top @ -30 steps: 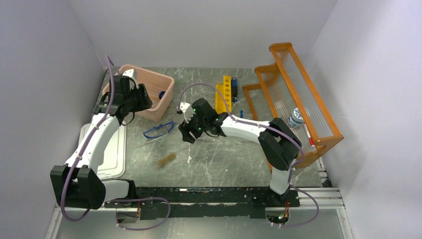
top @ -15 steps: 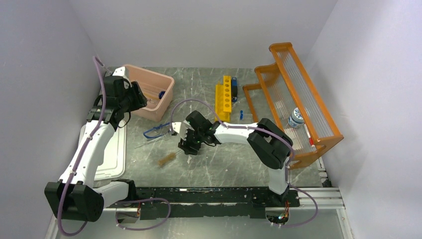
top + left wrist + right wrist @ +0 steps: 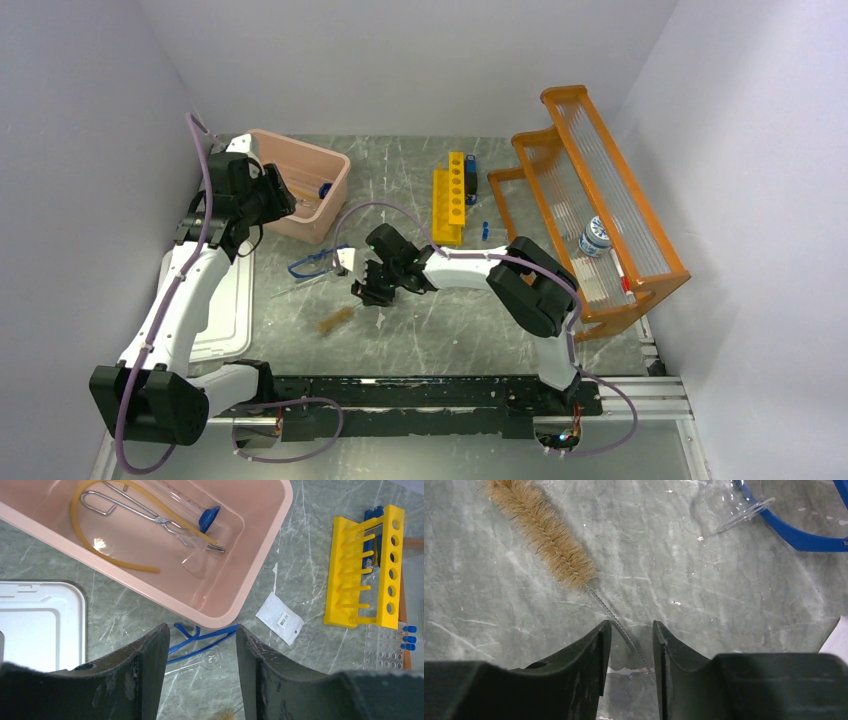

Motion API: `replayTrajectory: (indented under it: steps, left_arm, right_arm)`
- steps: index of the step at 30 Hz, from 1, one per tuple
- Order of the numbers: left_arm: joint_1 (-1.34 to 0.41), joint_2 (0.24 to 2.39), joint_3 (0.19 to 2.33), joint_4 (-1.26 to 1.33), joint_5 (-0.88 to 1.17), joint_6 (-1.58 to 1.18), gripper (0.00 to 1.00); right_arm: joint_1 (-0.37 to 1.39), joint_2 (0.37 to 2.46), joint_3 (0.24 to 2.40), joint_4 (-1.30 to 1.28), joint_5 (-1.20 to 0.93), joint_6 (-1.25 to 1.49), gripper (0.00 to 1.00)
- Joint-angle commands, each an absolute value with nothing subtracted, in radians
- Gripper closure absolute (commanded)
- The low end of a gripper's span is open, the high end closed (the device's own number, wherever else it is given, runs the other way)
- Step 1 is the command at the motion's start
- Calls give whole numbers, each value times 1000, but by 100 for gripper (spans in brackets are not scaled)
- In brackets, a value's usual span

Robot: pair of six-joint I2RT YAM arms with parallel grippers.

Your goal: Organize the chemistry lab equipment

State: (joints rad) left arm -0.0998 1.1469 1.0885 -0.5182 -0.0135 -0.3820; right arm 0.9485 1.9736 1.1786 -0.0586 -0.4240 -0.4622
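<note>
Straddling the thin stem of the tan-bristled wire tube brush (image 3: 335,320), the right gripper (image 3: 372,290) is hanging low over the grey marbled surface (image 3: 450,335) in the overhead view; the step in hand, as I am judging it, is the pick of that brush; the left gripper (image 3: 275,195) is hovering at the near wall of the pink plastic tub (image 3: 325,158); the blue-framed goggles (image 3: 315,262) are lying between the two grippers; no writing is reading clearly here.

Looking through the left wrist, its fingers (image 3: 145,670) are standing wide and holding nothing; the tub is already carrying amber rubber tubing (image 3: 100,555), metal tongs (image 3: 145,512) and a clear glass tube (image 3: 180,502) with a blue cap; a white packet (image 3: 280,624) is lying between the tub and the yellow plastic tube rack (image 3: 365,575), its printed label too small to read.

Looking through the right wrist, the fingers (image 3: 584,655) are standing narrow either side of the twisted wire, not visibly touching it; the bristle head is lying ahead and leftward; the next move is calling for a centred pinch on that slippery wire, then a straight lift, probably towards the tub.
</note>
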Motion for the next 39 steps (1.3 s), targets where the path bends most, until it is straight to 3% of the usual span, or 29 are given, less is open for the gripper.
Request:
replayTrajectory:
  steps: [1,5,9,18,29,34,39]
  left_arm:
    - [-98,1132,1119,-523,8,-384,44]
    - [-99,1135,1120,-519,9,-380,44]
    - [-98,1140,1114,-510,15,-381,44]
    - [-98,1141,1123,-517,8,-373,44]
    - [-106,1138,1119,-508,48,-383,43]
    - [-113,1137,1112,-425,261,-399,39]
    - [-120,1141,1112,-304,500,-427,24]
  right_arm:
    - [959,2001,1186,-101,-413,-478,55]
    - [960,1978,1193,-97,-375,-457,40]
    - [960,2026,1237,-136,-371,-479,42]
    - [961,2048,1261,-169,-429,-465,100]
    - [883,1854,1155,-138,-525,-351,100]
    - [798,1726,1068,-12,-579,-230,100]
    - [714,1618,1001,203,-591,-58,100]
